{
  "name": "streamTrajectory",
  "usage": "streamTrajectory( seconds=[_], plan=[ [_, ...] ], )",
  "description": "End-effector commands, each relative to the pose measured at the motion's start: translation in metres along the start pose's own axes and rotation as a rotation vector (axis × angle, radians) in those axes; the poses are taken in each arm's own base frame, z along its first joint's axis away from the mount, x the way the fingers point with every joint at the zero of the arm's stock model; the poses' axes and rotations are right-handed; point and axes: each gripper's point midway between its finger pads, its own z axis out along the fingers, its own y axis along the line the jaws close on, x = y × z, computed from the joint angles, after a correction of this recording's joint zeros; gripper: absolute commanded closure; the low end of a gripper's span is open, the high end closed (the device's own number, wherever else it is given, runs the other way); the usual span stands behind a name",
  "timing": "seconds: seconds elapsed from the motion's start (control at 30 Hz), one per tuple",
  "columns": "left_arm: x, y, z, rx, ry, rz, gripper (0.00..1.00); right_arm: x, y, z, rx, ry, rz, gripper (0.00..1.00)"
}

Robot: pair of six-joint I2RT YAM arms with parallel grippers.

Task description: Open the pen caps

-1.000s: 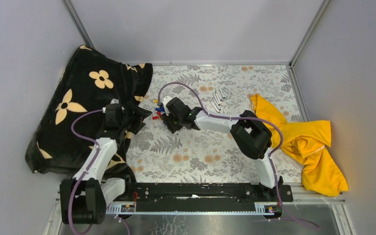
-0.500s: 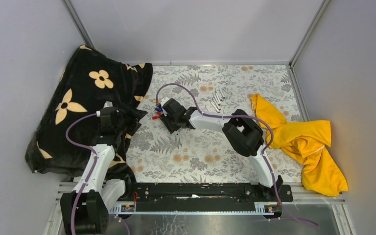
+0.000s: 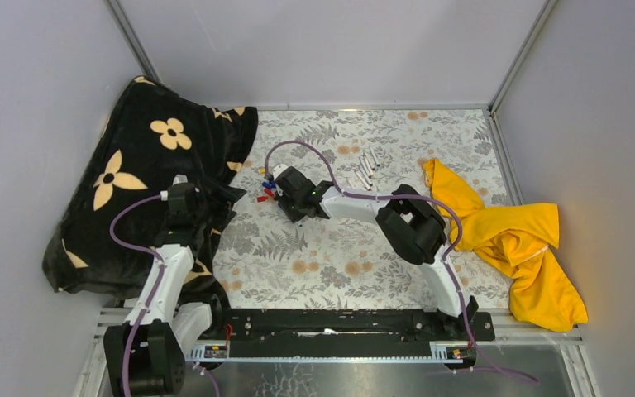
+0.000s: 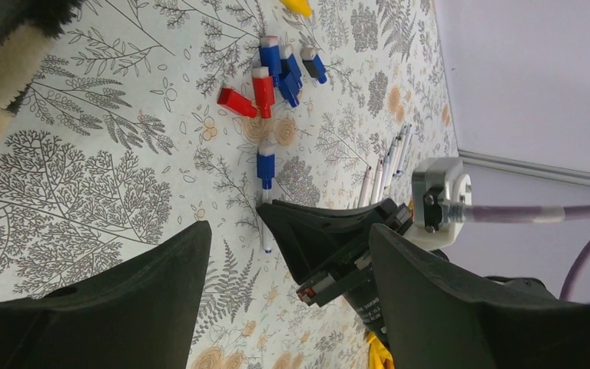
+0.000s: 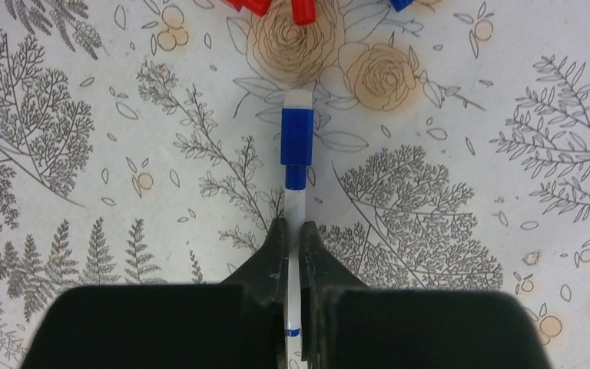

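Note:
A white pen point(image 5: 296, 206) with a blue cap point(image 5: 296, 144) lies on the floral table cover. My right gripper point(image 5: 293, 231) is shut on its barrel, with the cap sticking out ahead of the fingertips. The left wrist view shows the same pen point(image 4: 265, 223), its blue cap point(image 4: 266, 164) and the right gripper point(image 4: 338, 242) over it. Loose red caps point(image 4: 238, 101) and blue pen caps point(image 4: 288, 75) lie just beyond. My left gripper point(image 4: 288, 231) hangs open and empty above the table. From above, the right gripper point(image 3: 283, 198) is beside the caps point(image 3: 266, 186) and the left gripper point(image 3: 205, 208) is at the black cloth's edge.
A row of white uncapped pens point(image 3: 368, 169) lies at the back middle. A black cloth with cream flowers point(image 3: 132, 182) covers the left side. A yellow cloth point(image 3: 513, 240) is bunched at the right. Grey walls close three sides.
My right gripper has closed on the pen's white barrel after reaching a little further down. The left arm has pulled back slightly toward the black cloth, still open.

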Motion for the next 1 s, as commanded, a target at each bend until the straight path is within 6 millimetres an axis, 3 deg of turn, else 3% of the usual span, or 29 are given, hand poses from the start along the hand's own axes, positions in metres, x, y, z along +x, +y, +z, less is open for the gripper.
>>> streamTrajectory(
  seconds=[0.0,0.23,0.4,0.63,0.97],
  plan=[
    [-0.004,0.006,0.004,-0.014,-0.012,-0.007,0.17,0.023,0.006,-0.019,-0.031,0.053,-0.004,1.00],
    [0.006,-0.013,0.017,0.081,0.083,0.040,0.17,-0.012,0.022,-0.075,-0.143,-0.098,-0.029,1.00],
    [0.024,-0.040,0.022,0.193,0.143,0.083,0.18,-0.028,0.030,-0.102,-0.197,-0.164,-0.021,1.00],
    [0.064,-0.072,0.031,0.251,0.235,0.172,0.18,-0.042,0.030,-0.119,-0.262,-0.217,0.026,1.00],
    [0.074,-0.085,0.037,0.273,0.237,0.160,0.23,-0.054,0.019,-0.137,-0.324,-0.272,0.093,1.00]
  ],
)
